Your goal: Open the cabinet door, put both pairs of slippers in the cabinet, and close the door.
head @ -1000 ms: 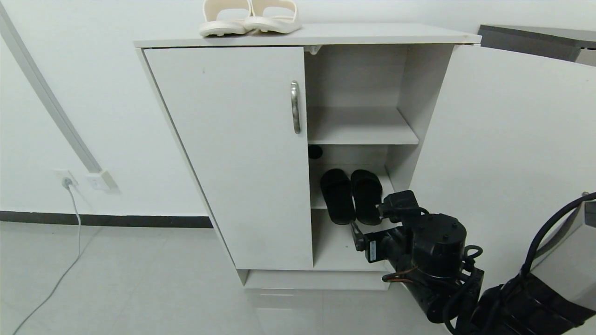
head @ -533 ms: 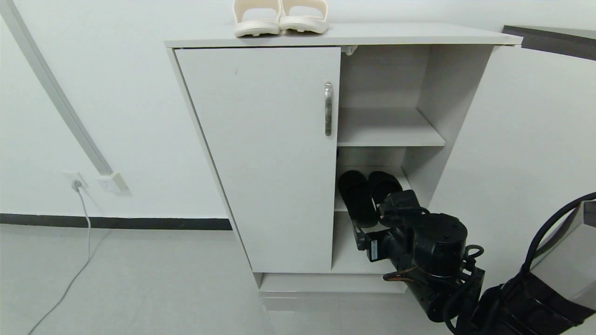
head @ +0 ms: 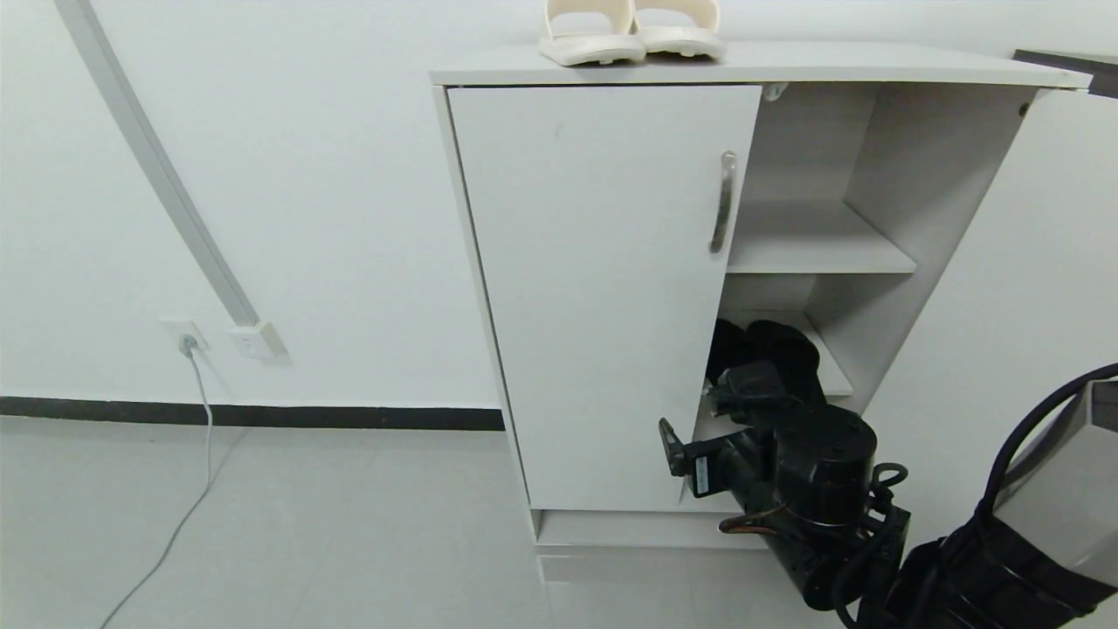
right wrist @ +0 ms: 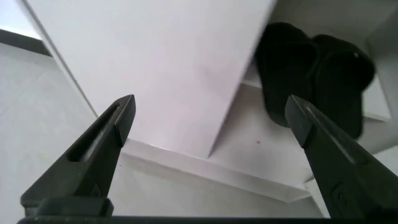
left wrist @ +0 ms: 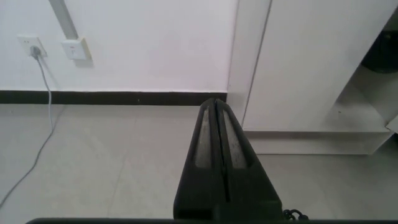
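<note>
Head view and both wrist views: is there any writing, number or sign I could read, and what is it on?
White sticker on the right arm: print too small to read.
Cabinet, white slippers, black slippers, wall sockets: no writing shows.

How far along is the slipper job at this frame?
Done: the right door stands open and the black slippers lie on a shelf inside. In hand: nothing; the right gripper is open and empty before the cabinet, the left gripper shut. Left: the cream slippers on the cabinet top must go in, then the door shut.
</note>
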`<state>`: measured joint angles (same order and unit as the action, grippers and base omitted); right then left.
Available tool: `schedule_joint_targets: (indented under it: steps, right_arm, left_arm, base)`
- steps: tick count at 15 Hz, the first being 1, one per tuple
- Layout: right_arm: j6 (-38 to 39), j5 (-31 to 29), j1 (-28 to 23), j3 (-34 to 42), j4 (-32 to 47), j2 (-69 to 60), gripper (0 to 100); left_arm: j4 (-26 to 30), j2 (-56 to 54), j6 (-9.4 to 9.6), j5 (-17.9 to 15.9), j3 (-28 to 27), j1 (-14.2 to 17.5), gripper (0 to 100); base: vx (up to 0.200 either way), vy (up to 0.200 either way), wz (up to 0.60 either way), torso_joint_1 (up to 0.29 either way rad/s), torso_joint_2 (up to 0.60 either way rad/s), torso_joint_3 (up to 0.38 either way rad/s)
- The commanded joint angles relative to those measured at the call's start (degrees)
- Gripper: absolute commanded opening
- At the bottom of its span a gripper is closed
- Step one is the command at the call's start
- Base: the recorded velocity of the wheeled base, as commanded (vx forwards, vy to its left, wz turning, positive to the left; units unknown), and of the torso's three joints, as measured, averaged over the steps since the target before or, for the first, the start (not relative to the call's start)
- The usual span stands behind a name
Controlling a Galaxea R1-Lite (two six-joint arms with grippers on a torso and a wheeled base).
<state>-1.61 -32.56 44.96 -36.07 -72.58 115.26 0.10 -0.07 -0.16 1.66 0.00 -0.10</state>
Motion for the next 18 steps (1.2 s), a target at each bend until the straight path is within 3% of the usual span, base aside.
schedule_joint_targets:
  steps: [1,18]
  right_arm:
    - [-0.3,0.0,-0.2,0.3,-0.2,0.2,100]
    - [-0.6,0.1,-0.2,0.7,-1.2,0.2,100]
  left_arm:
    - [0.0,0.1,-0.02,0.0,0.0,0.0,0]
    - [0.0,0.1,-0.02,0.0,0.0,0.0,0]
  base:
    - [0.000,0.000,0.00,0.000,0.00,0.000]
    - [0.000,0.000,0.00,0.000,0.00,0.000]
